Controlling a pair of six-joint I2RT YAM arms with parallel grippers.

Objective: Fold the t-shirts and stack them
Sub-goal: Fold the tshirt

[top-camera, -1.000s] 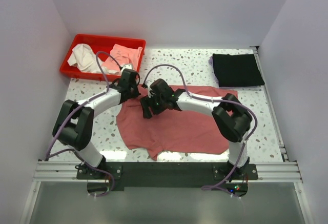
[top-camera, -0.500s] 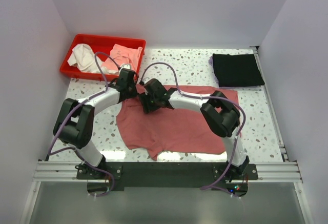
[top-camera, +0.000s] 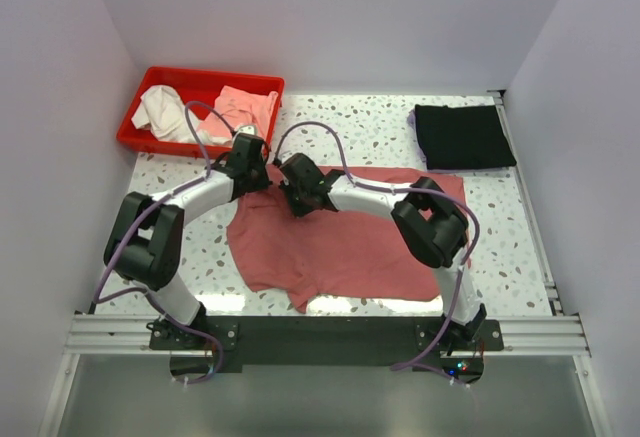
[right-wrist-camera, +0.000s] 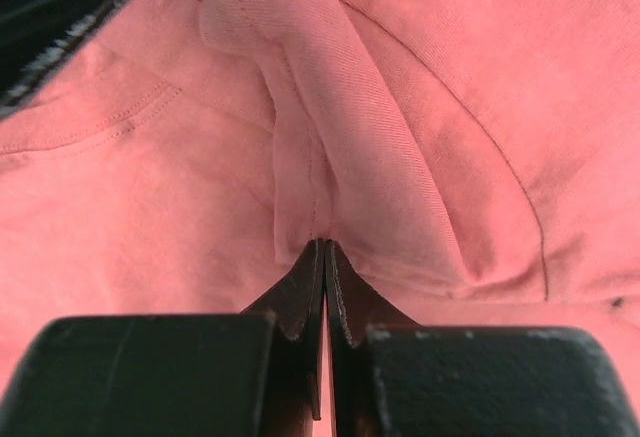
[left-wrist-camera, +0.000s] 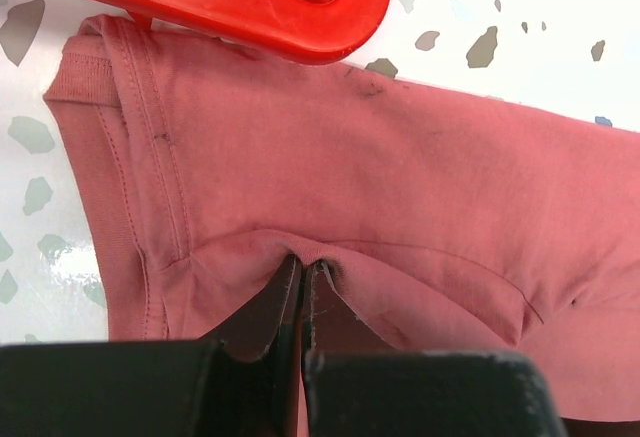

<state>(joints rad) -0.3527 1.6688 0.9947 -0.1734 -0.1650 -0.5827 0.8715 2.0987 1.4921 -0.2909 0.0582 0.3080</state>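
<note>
A: Rose-red t-shirt (top-camera: 340, 247)?
B: Spread across the middle of the table (top-camera: 380, 122), long axis 9 to 3 o'clock.
A: Black t-shirt (top-camera: 462, 137)?
B: Folded at 1 o'clock, well apart.
A: Jaws?
B: Left gripper (left-wrist-camera: 303, 275) pinching rose cloth at 11 o'clock. Right gripper (right-wrist-camera: 322, 257) just beside, clamped on another fold.

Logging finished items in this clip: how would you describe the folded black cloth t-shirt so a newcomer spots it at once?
Start at the white speckled table and go to its far right corner. There the folded black cloth t-shirt lies as a neat flat rectangle. Unlike the dusty rose-red t-shirt spread open mid-table, it is dark, compact and squared off.
</note>
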